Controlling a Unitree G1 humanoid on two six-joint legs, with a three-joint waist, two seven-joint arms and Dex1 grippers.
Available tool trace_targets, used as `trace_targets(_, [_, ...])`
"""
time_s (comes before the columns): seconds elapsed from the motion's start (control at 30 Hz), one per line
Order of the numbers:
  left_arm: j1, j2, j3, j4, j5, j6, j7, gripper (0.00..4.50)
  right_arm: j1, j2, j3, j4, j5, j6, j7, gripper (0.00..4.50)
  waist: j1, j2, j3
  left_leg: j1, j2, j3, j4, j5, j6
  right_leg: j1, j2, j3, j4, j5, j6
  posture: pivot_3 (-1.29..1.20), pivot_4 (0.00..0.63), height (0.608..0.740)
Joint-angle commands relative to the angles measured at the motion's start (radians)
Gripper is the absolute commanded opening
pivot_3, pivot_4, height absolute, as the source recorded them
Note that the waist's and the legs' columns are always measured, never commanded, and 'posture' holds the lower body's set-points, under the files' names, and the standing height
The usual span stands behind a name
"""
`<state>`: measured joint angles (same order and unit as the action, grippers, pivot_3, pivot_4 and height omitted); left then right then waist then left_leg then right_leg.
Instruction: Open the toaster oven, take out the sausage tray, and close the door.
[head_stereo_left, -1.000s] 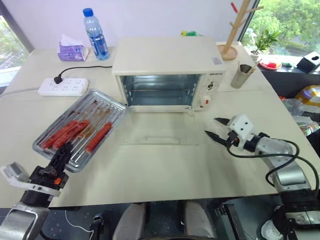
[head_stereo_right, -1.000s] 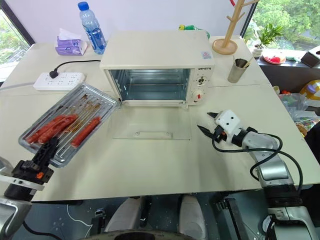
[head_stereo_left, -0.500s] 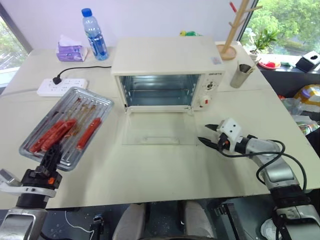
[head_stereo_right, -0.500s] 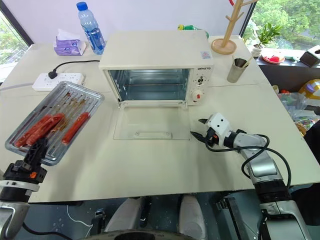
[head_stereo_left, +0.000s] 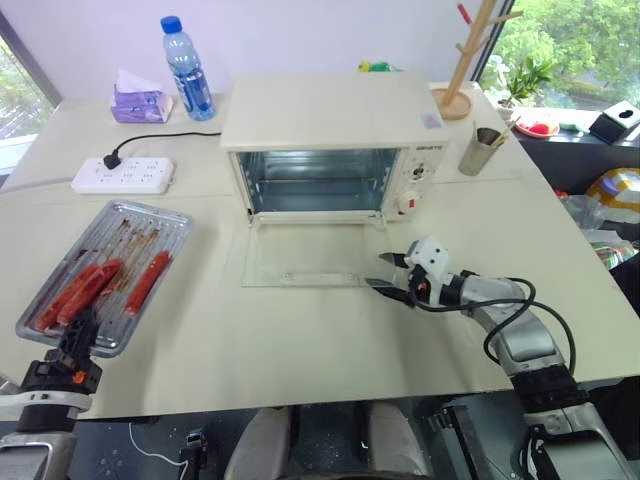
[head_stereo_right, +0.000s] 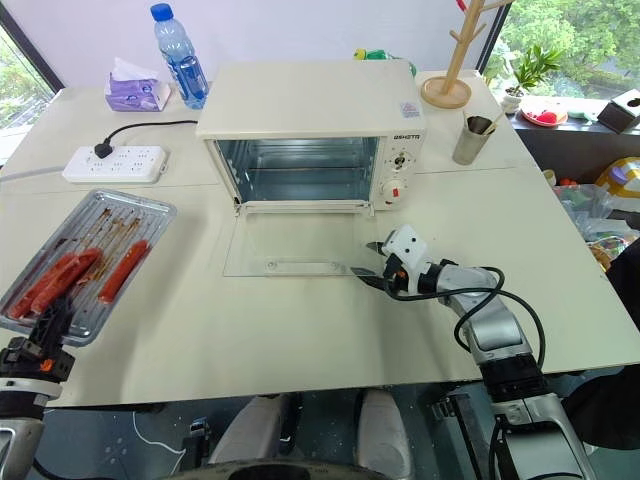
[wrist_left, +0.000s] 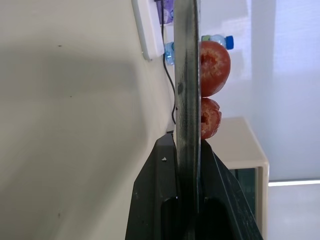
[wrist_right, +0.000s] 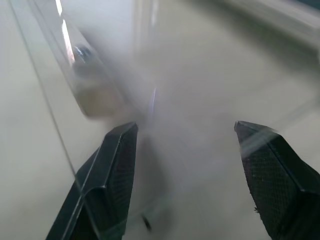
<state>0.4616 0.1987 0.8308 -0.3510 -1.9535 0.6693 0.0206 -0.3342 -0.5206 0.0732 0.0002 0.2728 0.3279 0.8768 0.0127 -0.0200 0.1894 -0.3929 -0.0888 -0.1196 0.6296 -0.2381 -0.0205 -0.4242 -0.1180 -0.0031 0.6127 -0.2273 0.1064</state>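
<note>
A: Where is the sausage tray (head_stereo_left: 105, 262)?

B: Out of the oven, at the table's (head_stereo_left: 300, 340) left side, well apart from the toaster oven (head_stereo_left: 335, 145). The left gripper (head_stereo_left: 80, 335) is clamped tight on the tray's near edge; in the left wrist view its black fingers (wrist_left: 157, 200) pinch the thin metal rim from both sides, with sausage (wrist_left: 214, 67) ends showing just past it.

A: And the oven?

B: It stands at the middle back of the table, cavity bare, red-marked white knob on the right panel. The door (head_stereo_left: 315, 265) lies folded down flat on the table, its glass see-through, the long bar handle (head_stereo_left: 320, 277) on its near part.

A: The right gripper?

B: The right gripper (head_stereo_left: 385, 272) is at the door's near right corner, fingers spread apart and holding nothing. In the right wrist view the fingertips (wrist_right: 117, 165) straddle the glass edge, though I cannot tell if they touch it.

A: Any writing?

B: There is dark lettering above the knobs and a small sticker on the oven's top, both too small to read. The water bottle (head_stereo_left: 186, 68) has a blue label, also unreadable.

A: Anything else about?

B: A white power strip (head_stereo_left: 122, 175) with one black plug in it, a purple tissue pack (head_stereo_left: 138, 100), a wooden mug tree (head_stereo_left: 470, 60) and a metal cup (head_stereo_left: 480, 150) of utensils.
</note>
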Motion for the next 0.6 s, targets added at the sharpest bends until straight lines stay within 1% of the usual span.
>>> trace_targets(0.03, [-0.005,0.029,0.034,-0.008,-0.019,0.017,-0.026,0.0,-0.086,-0.007,-0.12,-0.13,0.143,0.105,-0.021,3.11,0.0,0.0,0.0,0.0,0.0,0.0,0.0,0.0,0.0,0.0,0.0,0.0,0.0,0.0,0.0,0.0,0.15,0.739])
trace_targets(0.13, [-0.007,0.043,0.017,-0.018,-0.019,0.034,-0.013,0.0,-0.073,-0.03,-0.139,-0.186,0.179,0.153,-0.018,3.11,0.001,-0.002,-0.001,0.0,0.0,0.0,0.0,-0.001,-0.001,0.0,0.0,0.0,-0.001,0.0,0.0,0.0,0.15,0.739])
trace_targets(0.23, [-0.005,0.066,-0.013,-0.046,-0.019,0.059,0.003,0.0,0.01,-0.075,-0.124,-0.269,0.181,0.155,0.024,3.11,0.006,-0.004,-0.002,-0.001,0.0,-0.002,0.0,-0.004,0.0,0.0,0.0,0.0,-0.001,-0.002,0.002,0.0,0.15,0.739])
trace_targets(0.33, [0.01,0.086,-0.029,-0.053,-0.019,0.088,0.004,0.0,0.051,-0.1,-0.126,-0.309,0.193,0.153,0.047,3.11,0.001,-0.003,-0.002,-0.001,0.0,0.0,0.0,-0.005,0.0,-0.001,0.0,0.0,-0.001,-0.002,0.002,0.0,0.15,0.739])
trace_targets(0.5, [0.055,0.159,-0.054,-0.054,-0.019,0.169,-0.036,0.0,0.094,-0.166,-0.149,-0.335,0.22,0.147,0.111,3.11,-0.004,-0.002,-0.001,0.0,0.002,0.004,0.001,-0.006,0.0,-0.001,-0.001,0.002,-0.001,-0.001,0.002,0.0,0.15,0.739])
trace_targets(0.53, [0.064,0.183,-0.061,-0.046,-0.019,0.184,-0.043,0.0,0.099,-0.177,-0.153,-0.336,0.225,0.151,0.119,3.37,-0.003,-0.002,-0.001,0.001,0.003,0.004,0.001,-0.007,-0.003,-0.001,-0.001,0.002,-0.001,-0.002,0.002,0.0,0.15,0.739])
trace_targets(0.6, [0.077,0.258,-0.067,-0.016,-0.019,0.233,-0.074,0.0,0.123,-0.229,-0.169,-0.343,0.28,0.232,0.159,4.03,-0.001,-0.002,-0.001,0.0,0.003,0.004,0.001,-0.008,-0.003,-0.001,-0.001,0.001,-0.001,-0.002,0.002,0.0,0.15,0.739])
